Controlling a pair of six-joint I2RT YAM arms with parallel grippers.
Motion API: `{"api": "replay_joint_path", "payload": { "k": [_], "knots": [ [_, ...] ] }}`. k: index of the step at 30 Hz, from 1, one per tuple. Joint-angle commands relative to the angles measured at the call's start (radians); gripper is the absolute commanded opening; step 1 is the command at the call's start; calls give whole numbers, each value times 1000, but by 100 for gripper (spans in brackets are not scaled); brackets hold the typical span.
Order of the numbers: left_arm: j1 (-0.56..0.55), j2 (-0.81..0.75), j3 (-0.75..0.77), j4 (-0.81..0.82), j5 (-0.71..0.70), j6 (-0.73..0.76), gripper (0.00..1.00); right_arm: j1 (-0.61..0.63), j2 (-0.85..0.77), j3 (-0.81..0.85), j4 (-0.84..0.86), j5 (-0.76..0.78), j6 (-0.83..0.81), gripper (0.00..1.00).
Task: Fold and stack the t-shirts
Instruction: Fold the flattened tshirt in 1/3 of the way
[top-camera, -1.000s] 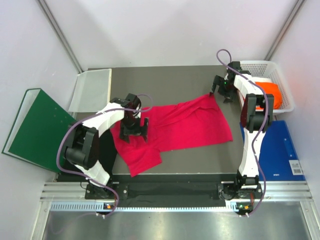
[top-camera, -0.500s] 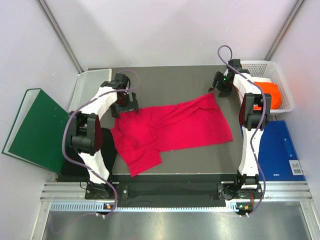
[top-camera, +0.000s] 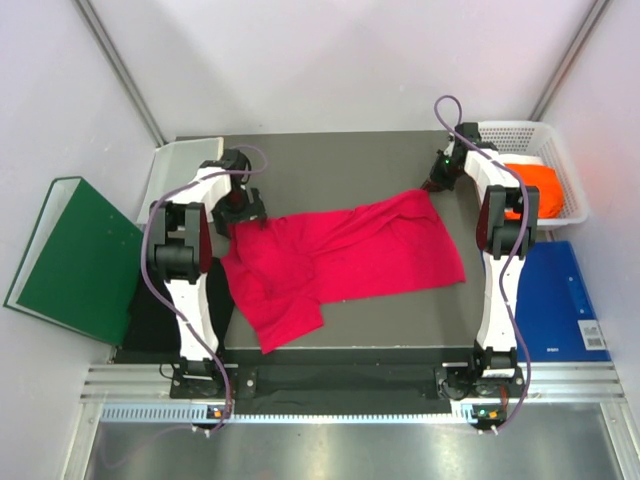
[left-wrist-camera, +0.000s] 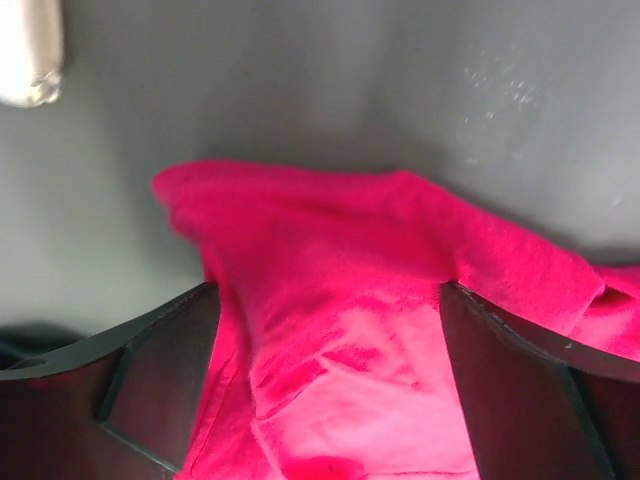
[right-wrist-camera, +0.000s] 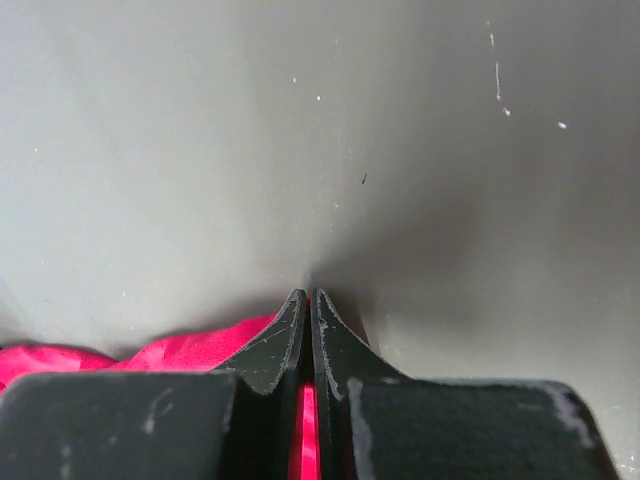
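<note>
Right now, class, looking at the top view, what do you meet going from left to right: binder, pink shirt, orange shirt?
binder → pink shirt → orange shirt

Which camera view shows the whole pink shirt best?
The top view: almost the whole pink shirt shows. The left wrist sees only a corner between open jaws; the right wrist, a sliver in shut jaws.
</note>
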Motion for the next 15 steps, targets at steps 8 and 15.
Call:
{"api": "replay_joint_path", "payload": {
  "k": [8,15],
  "knots": [
    [10,125,213,48,-36,-32,0,-34,-28,-13,-28,70,-2,0],
    [33,225,444,57,-45,-60,0,-76,-40,23,9,95,14,0]
  ]
}}
